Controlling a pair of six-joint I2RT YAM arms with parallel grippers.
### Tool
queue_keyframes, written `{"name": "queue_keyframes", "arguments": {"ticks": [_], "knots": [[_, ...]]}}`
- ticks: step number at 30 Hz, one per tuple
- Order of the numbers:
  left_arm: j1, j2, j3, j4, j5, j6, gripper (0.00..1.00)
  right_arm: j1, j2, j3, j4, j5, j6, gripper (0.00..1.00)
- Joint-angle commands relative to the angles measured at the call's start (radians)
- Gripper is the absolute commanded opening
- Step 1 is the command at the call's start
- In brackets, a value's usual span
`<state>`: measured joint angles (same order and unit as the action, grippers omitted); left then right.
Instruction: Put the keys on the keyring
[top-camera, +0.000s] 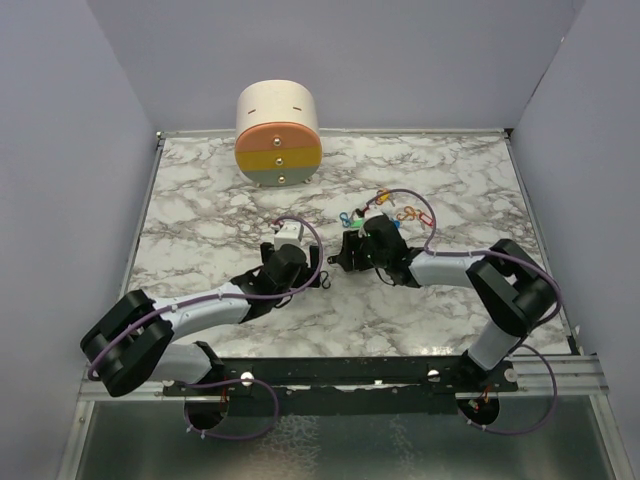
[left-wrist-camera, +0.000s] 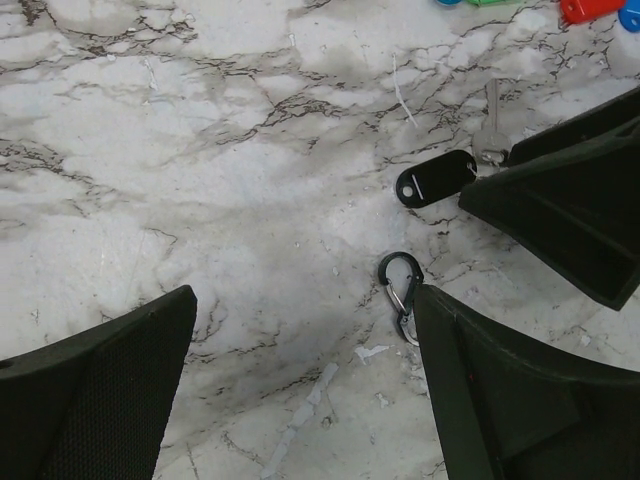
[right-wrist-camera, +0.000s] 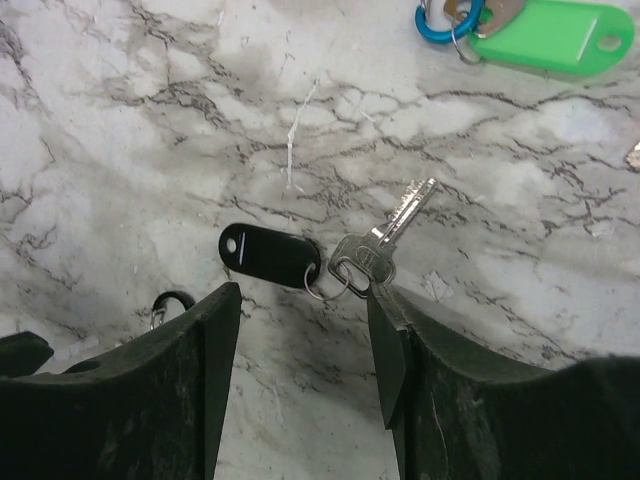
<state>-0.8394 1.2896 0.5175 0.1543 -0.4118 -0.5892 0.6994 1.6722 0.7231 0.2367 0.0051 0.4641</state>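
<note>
In the right wrist view a silver key (right-wrist-camera: 385, 243) lies flat on the marble, joined by a small split ring (right-wrist-camera: 326, 284) to a black tag (right-wrist-camera: 270, 255). My right gripper (right-wrist-camera: 303, 300) is open just short of the ring, and the key's head touches its right fingertip (right-wrist-camera: 378, 300). A black carabiner clip (left-wrist-camera: 402, 295) lies against the right fingertip (left-wrist-camera: 428, 305) of my open left gripper (left-wrist-camera: 305, 300); nothing is between its fingers. The black tag (left-wrist-camera: 436, 178) lies beyond the clip. In the top view both grippers, left (top-camera: 312, 275) and right (top-camera: 342, 255), meet at mid-table.
Coloured keys and tags (top-camera: 385, 205) lie in a cluster behind the right gripper. They include a green tag (right-wrist-camera: 555, 35) on a blue clip (right-wrist-camera: 445, 20) and a red tag (left-wrist-camera: 590, 8). A round box with coloured drawers (top-camera: 278, 135) stands at the back.
</note>
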Motion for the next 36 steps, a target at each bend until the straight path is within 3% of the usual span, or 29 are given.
{"name": "queue_keyframes", "arguments": {"ticks": [1, 17, 36], "knots": [[-0.002, -0.033, -0.019, 0.001, -0.033, -0.005, 0.91, 0.005, 0.068, 0.043, 0.024, -0.025, 0.016, 0.55], [-0.002, -0.019, -0.011, 0.002, -0.04, 0.011, 0.91, -0.01, 0.233, 0.22, 0.034, 0.0, -0.007, 0.55], [-0.002, -0.012, -0.004, 0.003, -0.034, 0.013, 0.91, -0.029, 0.168, 0.201, 0.003, 0.064, -0.037, 0.55]]}}
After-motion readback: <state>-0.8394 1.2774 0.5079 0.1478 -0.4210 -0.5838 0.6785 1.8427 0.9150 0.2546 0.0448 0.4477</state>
